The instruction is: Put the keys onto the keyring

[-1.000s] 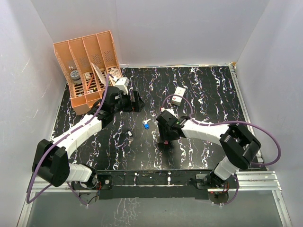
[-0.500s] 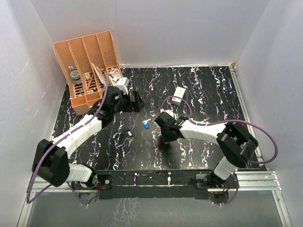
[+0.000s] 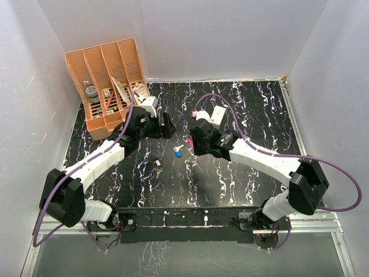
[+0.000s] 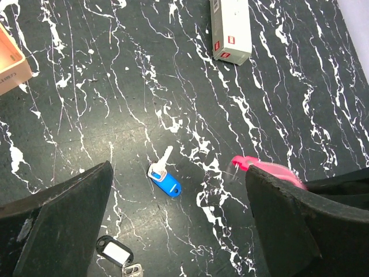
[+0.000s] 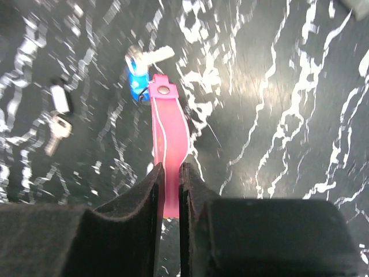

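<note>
- Black marbled tabletop, blue key and dark key lying loose on it.
- I've got my right fingers clamped on the keyring strap, ring end pointing at the nearby blue key.
- And my left fingers are spread wide, holding nothing.

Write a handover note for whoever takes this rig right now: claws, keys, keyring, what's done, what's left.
Right claw: shut on the keyring by its pink strap, ring end pointing forward near the keys.
Left claw: open, empty, above the table.
Blue key and dark-headed key: both loose on the table, apart from the ring.
Done: keyring grasped.
Left: pick up each key and thread it onto the ring; neither is on yet.
</note>
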Controlling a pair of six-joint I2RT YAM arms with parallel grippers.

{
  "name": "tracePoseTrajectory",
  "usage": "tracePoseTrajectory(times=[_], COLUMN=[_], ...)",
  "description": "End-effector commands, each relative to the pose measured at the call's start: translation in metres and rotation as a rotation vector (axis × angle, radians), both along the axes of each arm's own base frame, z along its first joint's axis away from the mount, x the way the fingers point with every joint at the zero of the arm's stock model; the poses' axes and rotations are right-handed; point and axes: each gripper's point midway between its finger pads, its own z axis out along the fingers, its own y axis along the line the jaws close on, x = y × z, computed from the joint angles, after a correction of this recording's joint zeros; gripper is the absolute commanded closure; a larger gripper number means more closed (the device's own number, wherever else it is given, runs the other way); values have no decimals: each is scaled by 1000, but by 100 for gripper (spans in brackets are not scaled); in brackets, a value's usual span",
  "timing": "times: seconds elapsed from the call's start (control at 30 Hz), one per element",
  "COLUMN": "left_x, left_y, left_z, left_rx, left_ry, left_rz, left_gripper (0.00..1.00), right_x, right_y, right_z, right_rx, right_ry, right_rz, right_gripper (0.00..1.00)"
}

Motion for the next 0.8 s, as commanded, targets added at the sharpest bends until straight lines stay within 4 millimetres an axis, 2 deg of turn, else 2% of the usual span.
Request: tracePoseTrajectory(times=[0.0,0.17,0.33,0.4,0.57,0.77], left_x=[-3,-5,-8,-11,-21,-19], left_y=[-1,1,6,7,8,2], left_z=[0,3,18,27,33,40], left_rx=[18,23,11,10,29,17], left_ry=[-32,-58,-135,-190,-282,-330], left_rz=[-30,-41,-36,-58,-124,-160], left_gripper=[3,4,5,5,5,8], right_x=[20,30,38,40,42,45], right_y=[9,14,16,17,17,16], right_z=[60,94,118,124,134,144], right_rx=[36,71,93,100,105,109], right_ry=[-136,-195,-240,-254,-280,-317], right_rz=[40,65,72,76,92,106], right_gripper=[89,89,89,89,89,89])
